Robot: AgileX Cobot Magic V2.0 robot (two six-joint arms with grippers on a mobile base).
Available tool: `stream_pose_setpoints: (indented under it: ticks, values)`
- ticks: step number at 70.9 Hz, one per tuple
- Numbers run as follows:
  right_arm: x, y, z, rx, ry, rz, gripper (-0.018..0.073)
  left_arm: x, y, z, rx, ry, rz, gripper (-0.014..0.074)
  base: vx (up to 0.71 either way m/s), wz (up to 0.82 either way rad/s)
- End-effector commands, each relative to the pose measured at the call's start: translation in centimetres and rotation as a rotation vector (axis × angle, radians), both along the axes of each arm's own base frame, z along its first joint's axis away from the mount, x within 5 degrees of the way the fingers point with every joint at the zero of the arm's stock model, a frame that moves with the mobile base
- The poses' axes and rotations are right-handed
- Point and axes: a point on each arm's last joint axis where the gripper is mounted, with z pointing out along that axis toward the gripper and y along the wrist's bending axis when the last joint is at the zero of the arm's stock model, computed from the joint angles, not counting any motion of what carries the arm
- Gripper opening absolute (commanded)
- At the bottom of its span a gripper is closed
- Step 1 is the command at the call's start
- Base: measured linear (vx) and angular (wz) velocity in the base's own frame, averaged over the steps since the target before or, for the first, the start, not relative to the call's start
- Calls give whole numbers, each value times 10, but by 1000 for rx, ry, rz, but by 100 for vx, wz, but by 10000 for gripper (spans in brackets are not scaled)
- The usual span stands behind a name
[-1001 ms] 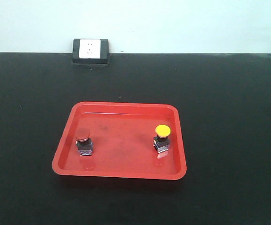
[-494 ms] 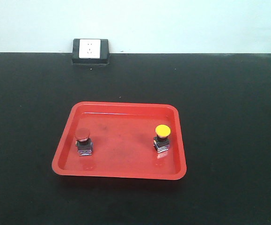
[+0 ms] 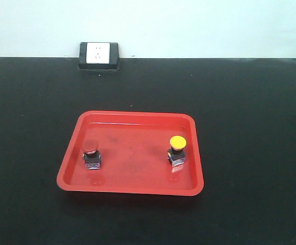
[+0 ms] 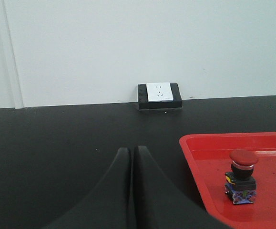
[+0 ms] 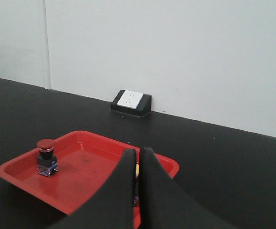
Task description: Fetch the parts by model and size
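red-capped switch [image 3: 91, 154], yellow-capped switch [image 3: 177, 150] upright in red tray [image 3: 137, 189] | black table [image 3: 250, 102], white wall | left gripper [image 4: 132, 157], right gripper [image 5: 138, 157] clenched, empty

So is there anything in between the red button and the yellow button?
No. In the front view, only bare red tray floor lies between the red-capped push-button switch and the yellow-capped push-button switch.

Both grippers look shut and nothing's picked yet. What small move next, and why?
Probably open the right gripper and ease it toward the yellow-capped switch. Both switches, including the red-capped switch, stand untouched in the red tray, and the yellow one sits just behind that shut gripper.
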Motion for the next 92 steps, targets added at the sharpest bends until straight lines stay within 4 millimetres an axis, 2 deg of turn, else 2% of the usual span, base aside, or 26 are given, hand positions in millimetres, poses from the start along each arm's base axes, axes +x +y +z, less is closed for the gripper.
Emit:
stream_pose_setpoints:
  ticks: [1,39,49,62,77,92]
  values:
    - [0,-1,15,32,-79,-16,-10,-2,0,12,-4,-104,-8,-8,0,0]
    - [0,-1,15,32,-79,-20,-10,-2,0,12,-3,-104,-8,-8,0,0]
    - [3,-5,13,14,-89,-132,-10,-2,0,12,-3,-104,-8,-8,0,0]
    - [17,-13,-16,-2,-120,-345,-10,-2,0,12,-3,-105,-8,-8,0,0]
    - [23,-17,-51,53,-153,-405,-10,-2,0,12,-3,-105,-8,-8,0,0]
    - [22,-17,-55,21,-135,-422,-10,-2,0,12,-3,-105,-8,-8,0,0]
